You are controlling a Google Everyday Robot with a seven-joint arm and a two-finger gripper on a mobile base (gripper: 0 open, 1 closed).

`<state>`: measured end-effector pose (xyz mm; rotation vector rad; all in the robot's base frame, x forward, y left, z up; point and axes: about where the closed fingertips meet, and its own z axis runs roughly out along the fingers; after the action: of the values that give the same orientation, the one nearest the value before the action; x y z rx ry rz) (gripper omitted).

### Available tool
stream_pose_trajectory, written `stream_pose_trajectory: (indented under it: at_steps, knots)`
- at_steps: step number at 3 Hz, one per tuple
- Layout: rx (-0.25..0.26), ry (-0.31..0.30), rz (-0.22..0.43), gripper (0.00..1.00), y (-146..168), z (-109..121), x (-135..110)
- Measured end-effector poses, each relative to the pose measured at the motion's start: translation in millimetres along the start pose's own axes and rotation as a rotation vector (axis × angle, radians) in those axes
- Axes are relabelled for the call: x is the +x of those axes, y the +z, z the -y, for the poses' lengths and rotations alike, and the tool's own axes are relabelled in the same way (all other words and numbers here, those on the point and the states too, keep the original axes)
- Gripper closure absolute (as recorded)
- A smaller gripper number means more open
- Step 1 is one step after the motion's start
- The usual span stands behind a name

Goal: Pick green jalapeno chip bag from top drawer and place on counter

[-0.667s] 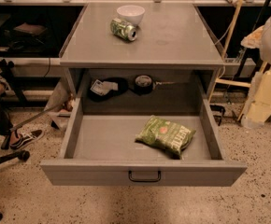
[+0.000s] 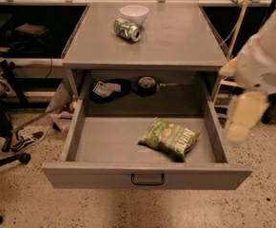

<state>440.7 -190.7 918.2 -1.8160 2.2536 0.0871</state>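
Note:
The green jalapeno chip bag [image 2: 169,138] lies flat in the right half of the open top drawer [image 2: 104,146], which is pulled out with its black handle [image 2: 148,179] toward me. The grey counter [image 2: 176,37] sits above it. My arm comes in from the right edge, and my gripper [image 2: 240,120] hangs blurred just outside the drawer's right wall, to the right of the bag and apart from it.
A white bowl [image 2: 133,14] and a green-and-white soda can [image 2: 127,29] on its side sit at the back of the counter. Dark items [image 2: 110,89] lie in the cabinet recess behind the drawer. A person's foot [image 2: 26,140] and a chair base are on the floor at left.
My arm has swung in from the right edge and lower, closer to the drawer's right side. The view of the cabinet has not shifted. The bag has not moved.

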Motion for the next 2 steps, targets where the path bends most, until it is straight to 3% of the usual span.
stream_pose_trajectory:
  at_steps: [1, 2]
  knots:
    - [-0.239, -0.007, 0.042, 0.0, 126, -17, -29]
    - [-0.363, 0.002, 0.079, 0.0, 236, -26, -73]
